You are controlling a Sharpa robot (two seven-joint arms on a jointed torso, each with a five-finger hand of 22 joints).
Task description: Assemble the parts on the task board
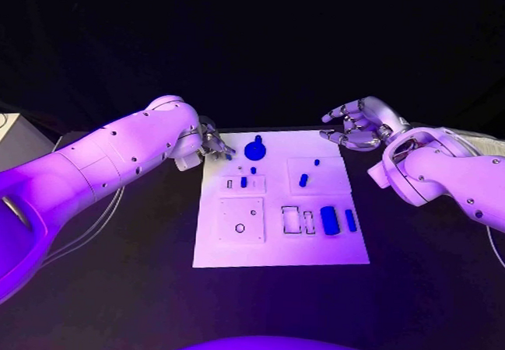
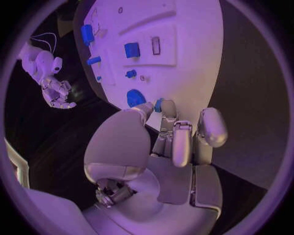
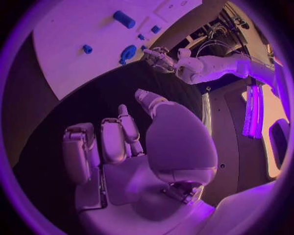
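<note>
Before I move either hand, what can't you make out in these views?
- Head view: whether the left hand holds anything; the fingers show too small.
- Left wrist view: whether the small blue part at the fingertips is gripped or only touched.
- Head view: whether the blue parts on the task board are seated or lying loose; too small.

Three cameras, one board
Head camera looks down on the task board point(image 1: 283, 200); both wrist cameras sit close behind their fingers, sharing the board's far end.

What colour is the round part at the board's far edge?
Blue; the round part shows best in the head view.
</note>
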